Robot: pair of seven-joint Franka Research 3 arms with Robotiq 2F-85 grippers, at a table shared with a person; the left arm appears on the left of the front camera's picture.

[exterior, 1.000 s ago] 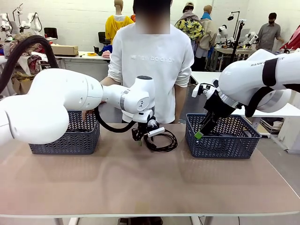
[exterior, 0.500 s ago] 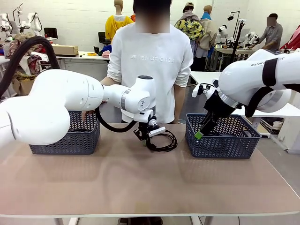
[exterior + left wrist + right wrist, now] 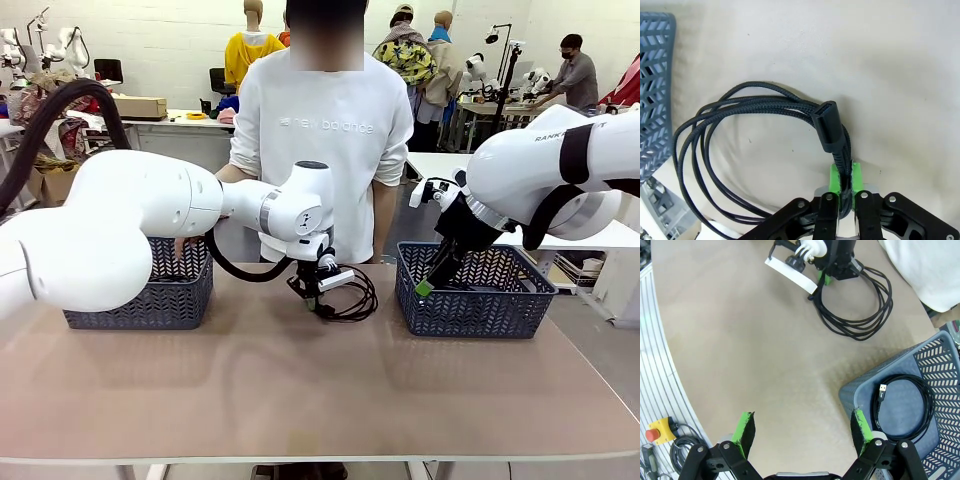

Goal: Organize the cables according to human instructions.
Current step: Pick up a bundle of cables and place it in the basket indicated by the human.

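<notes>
1. My left gripper (image 3: 842,182) has its green pads (image 3: 834,179) pressed together on a strand of the coiled black cable (image 3: 747,107), just below its black plug (image 3: 827,125).
2. That coil (image 3: 348,297) lies on the tan table (image 3: 300,390) at the far middle, between the two baskets and in front of the person in a white shirt (image 3: 325,140); my left gripper (image 3: 311,296) reaches down at the coil's left edge.
3. In my left wrist view the loops fan away from the pads toward a grey-blue basket (image 3: 652,90) at the picture's edge.
4. My right gripper (image 3: 802,432) is spread wide and holds nothing.
5. It hangs above the near left rim of the right basket (image 3: 470,300).
6. A second cable (image 3: 907,402) lies coiled on the floor of that basket (image 3: 940,365), its plug end pointing away from my fingers.
7. The left basket (image 3: 140,295) sits behind my left arm, and the person's hand (image 3: 183,246) rests at its far edge.
</notes>
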